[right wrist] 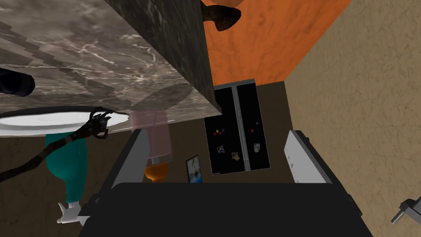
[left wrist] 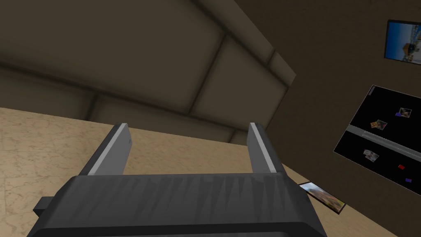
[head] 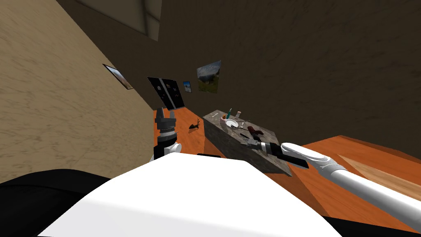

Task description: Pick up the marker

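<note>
A grey marbled counter [head: 230, 144] carries a white plate [head: 232, 123], a teal bottle [head: 229, 112], a pink bottle [head: 238, 113] and a few small pale sticks, one [head: 214, 116] near its far corner; I cannot tell which is the marker. My right gripper [head: 246, 144] hovers low over the counter's near part, open and holding nothing. In the right wrist view, the right gripper [right wrist: 218, 156] faces across the marbled top [right wrist: 102, 61] toward the plate [right wrist: 61, 119], a long dark stick with a clawed end, the teal bottle [right wrist: 68, 164] and the pink bottle [right wrist: 154, 140]. My left gripper [head: 165, 112] [left wrist: 187, 144] is raised beside the wall, open and empty.
A dark red object [head: 257, 131] lies on the counter just beyond the right gripper. A small black deer figure [head: 194, 125] stands on the orange floor [head: 185, 140] left of the counter. A black fridge [head: 166, 92] is at the far wall. A tan wall [head: 61, 111] runs close on my left.
</note>
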`<state>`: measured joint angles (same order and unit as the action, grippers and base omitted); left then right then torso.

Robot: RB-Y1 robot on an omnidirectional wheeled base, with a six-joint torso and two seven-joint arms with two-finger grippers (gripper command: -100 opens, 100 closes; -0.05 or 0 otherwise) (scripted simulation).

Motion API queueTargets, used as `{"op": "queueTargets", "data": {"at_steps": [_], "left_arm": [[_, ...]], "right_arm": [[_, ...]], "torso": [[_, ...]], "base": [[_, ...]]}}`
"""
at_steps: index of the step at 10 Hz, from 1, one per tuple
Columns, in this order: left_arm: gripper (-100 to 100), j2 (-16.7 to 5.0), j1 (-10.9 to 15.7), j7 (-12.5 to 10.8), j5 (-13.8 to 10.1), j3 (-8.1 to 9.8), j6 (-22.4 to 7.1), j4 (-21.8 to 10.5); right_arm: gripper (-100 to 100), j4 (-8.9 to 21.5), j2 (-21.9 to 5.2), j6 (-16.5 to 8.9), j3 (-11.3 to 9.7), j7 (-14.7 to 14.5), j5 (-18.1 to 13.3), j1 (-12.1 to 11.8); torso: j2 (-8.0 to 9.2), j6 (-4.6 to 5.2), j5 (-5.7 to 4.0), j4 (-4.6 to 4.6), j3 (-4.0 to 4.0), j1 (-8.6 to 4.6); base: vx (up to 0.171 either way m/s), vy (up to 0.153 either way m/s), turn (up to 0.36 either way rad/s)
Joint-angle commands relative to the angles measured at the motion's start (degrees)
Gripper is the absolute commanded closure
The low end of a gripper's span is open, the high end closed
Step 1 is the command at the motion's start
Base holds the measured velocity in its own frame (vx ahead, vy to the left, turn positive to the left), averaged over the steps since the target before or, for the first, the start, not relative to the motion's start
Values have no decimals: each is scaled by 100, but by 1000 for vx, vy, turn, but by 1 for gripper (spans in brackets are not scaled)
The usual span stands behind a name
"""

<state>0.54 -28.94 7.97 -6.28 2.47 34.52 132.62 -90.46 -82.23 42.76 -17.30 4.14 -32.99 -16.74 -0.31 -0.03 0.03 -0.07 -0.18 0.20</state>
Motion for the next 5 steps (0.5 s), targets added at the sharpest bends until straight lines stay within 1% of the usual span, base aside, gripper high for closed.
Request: {"op": "queueTargets", "data": {"at_steps": [1, 2, 3, 4, 5], "left_arm": [[0, 0, 0, 0, 0, 0, 0, 0], [0, 0, -1, 0, 0, 1, 0, 0], [0, 0, 0, 0, 0, 0, 0, 0], [0, 0, -1, 0, 0, 1, 0, 0], [0, 0, 0, 0, 0, 0, 0, 0]], "right_arm": [[-100, 63, -286, -23, 70, -66, 32, -201], [-100, 264, -445, -48, -45, -125, -50, -245], [-100, 264, -533, -48, -45, -125, -50, -245], [-100, 459, -732, -76, -163, -187, -124, -298], [-100, 608, -918, -109, -284, -252, -192, -360]], "torso": [[0, 0, 0, 0, 0, 0], [6, 8, 1, 2, 4, -5], [8, 3, 0, 2, 5, -6], [13, 6, 0, 3, 8, -8], [13, 3, 0, 3, 7, -4]], "base": [[64, 28, 82], [61, 27, 166], [45, 20, 88], [50, 32, 170], [72, 29, 276]]}}
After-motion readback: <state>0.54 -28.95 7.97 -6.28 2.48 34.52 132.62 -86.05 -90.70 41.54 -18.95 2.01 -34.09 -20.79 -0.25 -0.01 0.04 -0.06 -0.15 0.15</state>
